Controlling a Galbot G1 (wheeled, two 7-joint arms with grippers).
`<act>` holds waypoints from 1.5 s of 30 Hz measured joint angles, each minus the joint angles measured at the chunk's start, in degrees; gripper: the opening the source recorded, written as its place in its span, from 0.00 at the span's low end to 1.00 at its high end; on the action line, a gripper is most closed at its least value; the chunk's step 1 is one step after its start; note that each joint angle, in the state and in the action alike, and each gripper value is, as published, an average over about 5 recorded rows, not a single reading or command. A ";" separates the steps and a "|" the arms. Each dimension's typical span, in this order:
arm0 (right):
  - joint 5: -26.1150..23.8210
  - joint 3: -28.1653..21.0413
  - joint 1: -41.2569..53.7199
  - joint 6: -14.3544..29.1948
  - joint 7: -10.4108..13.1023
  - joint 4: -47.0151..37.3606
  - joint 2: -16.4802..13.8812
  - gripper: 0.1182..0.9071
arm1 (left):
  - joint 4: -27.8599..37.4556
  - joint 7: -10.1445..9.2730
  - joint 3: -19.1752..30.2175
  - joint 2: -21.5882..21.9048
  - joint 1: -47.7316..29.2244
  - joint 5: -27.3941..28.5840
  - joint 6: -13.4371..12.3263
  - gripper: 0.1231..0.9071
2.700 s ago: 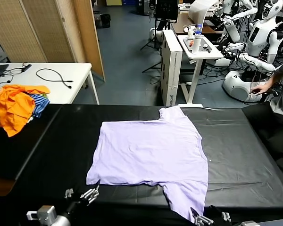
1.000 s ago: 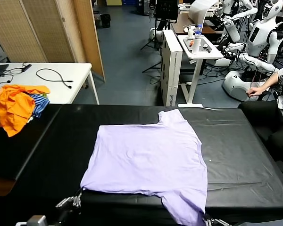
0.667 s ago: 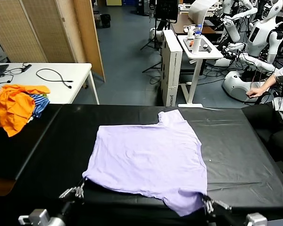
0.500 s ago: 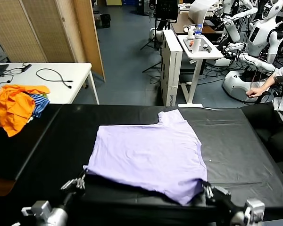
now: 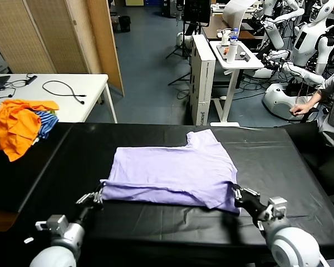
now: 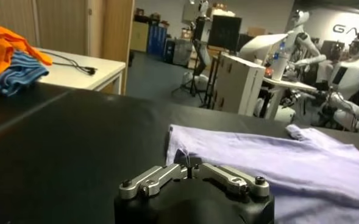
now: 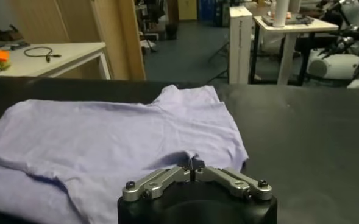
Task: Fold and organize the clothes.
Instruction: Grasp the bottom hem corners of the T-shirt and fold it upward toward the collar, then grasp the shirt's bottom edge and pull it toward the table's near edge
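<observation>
The pale lavender T-shirt [image 5: 172, 169] lies on the black table [image 5: 278, 161] with its near part lifted and doubled back over the rest. My left gripper [image 5: 98, 194] is shut on the near left corner of the cloth. My right gripper [image 5: 237, 194] is shut on the near right edge. In the left wrist view the left gripper [image 6: 188, 162] pinches a raised fold of the T-shirt [image 6: 277, 158]. In the right wrist view the right gripper [image 7: 193, 164] pinches the T-shirt [image 7: 106, 143] the same way. No print shows on the visible face.
A bright orange and blue-striped garment pile [image 5: 16, 125] sits at the table's far left corner. Behind it stands a white desk [image 5: 72, 103] with a cable. A white cart [image 5: 234, 55], parked robots [image 5: 312, 39] and a person [image 5: 331, 105] are beyond the far right.
Both grippers have risen from the near table edge and moved forward, carrying the T-shirt's near hem up and over, so the near sleeve and lower part now lie folded back.
</observation>
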 joint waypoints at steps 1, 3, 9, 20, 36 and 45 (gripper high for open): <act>-0.29 -0.33 0.52 -0.03 0.04 -0.48 0.09 0.03 | 0.68 -0.01 0.18 0.21 -0.48 0.04 0.03 0.03; -0.84 -0.85 1.38 -0.06 0.11 -1.38 0.31 0.03 | 1.97 -0.03 0.42 0.60 -1.39 0.05 0.09 0.03; -1.47 -2.12 2.85 -0.12 0.01 -3.23 0.88 0.03 | 4.82 -0.07 1.34 1.35 -3.55 0.06 0.34 0.03; -1.13 -0.12 0.63 -2.65 -1.92 -0.67 0.53 0.63 | 5.72 -0.97 3.22 1.27 -5.36 0.78 2.21 0.10; -2.85 9.28 -14.42 -2.10 -5.38 8.73 0.02 1.00 | -1.38 -0.89 1.06 -1.42 1.91 2.62 3.06 1.00; -3.29 10.20 -16.24 -1.80 -5.61 7.75 -0.07 0.69 | -1.60 -0.91 1.07 -1.64 3.46 3.85 2.90 1.00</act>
